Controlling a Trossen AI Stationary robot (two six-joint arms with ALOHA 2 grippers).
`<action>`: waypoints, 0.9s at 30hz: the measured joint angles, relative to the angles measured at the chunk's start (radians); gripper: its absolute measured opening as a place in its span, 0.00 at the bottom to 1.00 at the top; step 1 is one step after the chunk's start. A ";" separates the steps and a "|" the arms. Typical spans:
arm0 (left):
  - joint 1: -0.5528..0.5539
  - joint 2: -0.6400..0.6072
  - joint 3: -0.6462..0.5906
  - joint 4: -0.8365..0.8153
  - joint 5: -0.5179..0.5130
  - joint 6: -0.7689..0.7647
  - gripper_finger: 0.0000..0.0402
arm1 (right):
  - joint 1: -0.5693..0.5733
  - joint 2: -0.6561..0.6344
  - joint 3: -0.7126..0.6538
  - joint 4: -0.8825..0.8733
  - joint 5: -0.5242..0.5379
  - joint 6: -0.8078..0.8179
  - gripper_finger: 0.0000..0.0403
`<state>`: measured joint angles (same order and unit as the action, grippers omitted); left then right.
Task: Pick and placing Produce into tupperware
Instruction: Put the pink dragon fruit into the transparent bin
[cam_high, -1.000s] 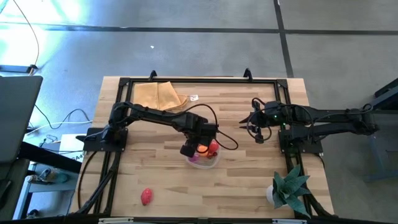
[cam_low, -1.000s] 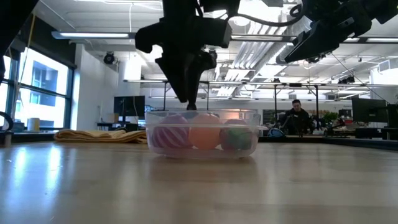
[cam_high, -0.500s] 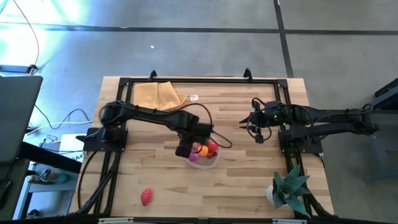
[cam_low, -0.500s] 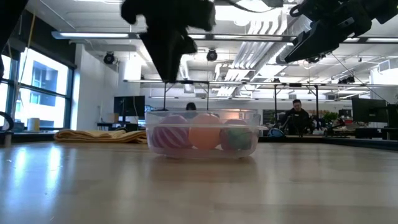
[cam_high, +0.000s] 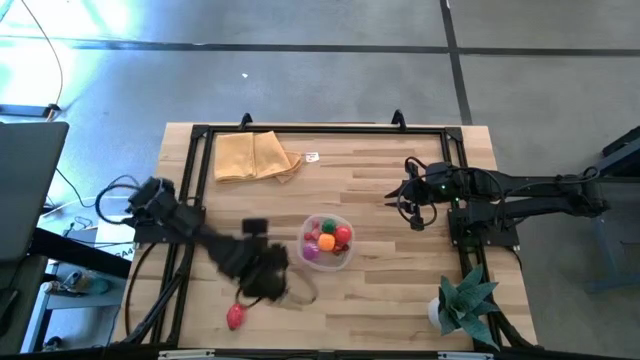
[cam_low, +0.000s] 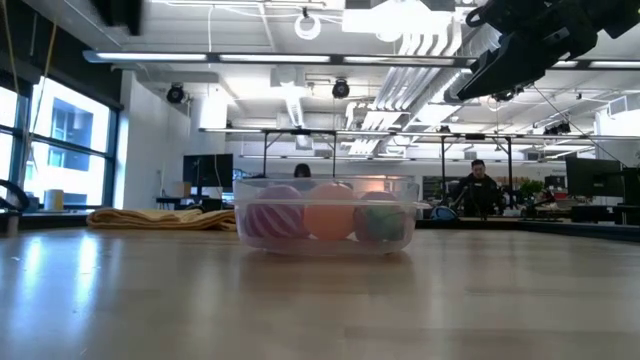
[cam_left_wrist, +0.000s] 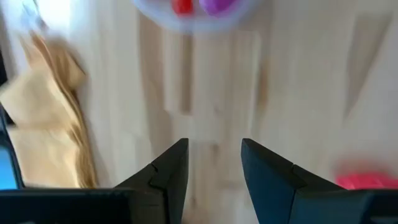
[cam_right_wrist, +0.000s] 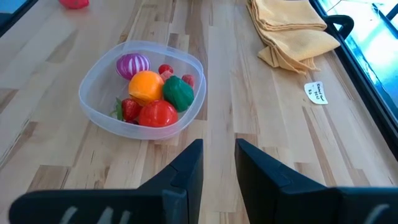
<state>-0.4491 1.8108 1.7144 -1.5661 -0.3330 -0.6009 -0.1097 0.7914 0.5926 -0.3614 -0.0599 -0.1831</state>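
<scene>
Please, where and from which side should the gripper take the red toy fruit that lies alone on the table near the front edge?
Probably from straight above, closing across its narrower middle. The red toy fruit lies flat on the bare table, apart from the tub, with free wood on every side. The left gripper is open, empty and still well above the table. Its finer shape is too small to tell.

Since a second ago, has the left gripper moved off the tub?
Yes. In the high view the left gripper has swung from over the tupperware toward the table's near edge and the pink toy.
</scene>
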 joint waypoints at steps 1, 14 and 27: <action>-0.039 0.003 -0.016 -0.007 0.001 -0.048 0.34 | 0.000 0.000 0.000 -0.001 0.000 0.000 0.21; -0.326 0.004 -0.273 0.268 0.149 -0.319 0.34 | 0.000 0.000 0.000 -0.001 0.000 0.000 0.21; -0.222 0.004 -0.294 0.353 0.138 -0.898 0.34 | 0.000 0.000 0.000 0.000 0.000 0.000 0.21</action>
<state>-0.6708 1.8149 1.4204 -1.2131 -0.1954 -1.4988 -0.1097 0.7918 0.5926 -0.3618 -0.0597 -0.1829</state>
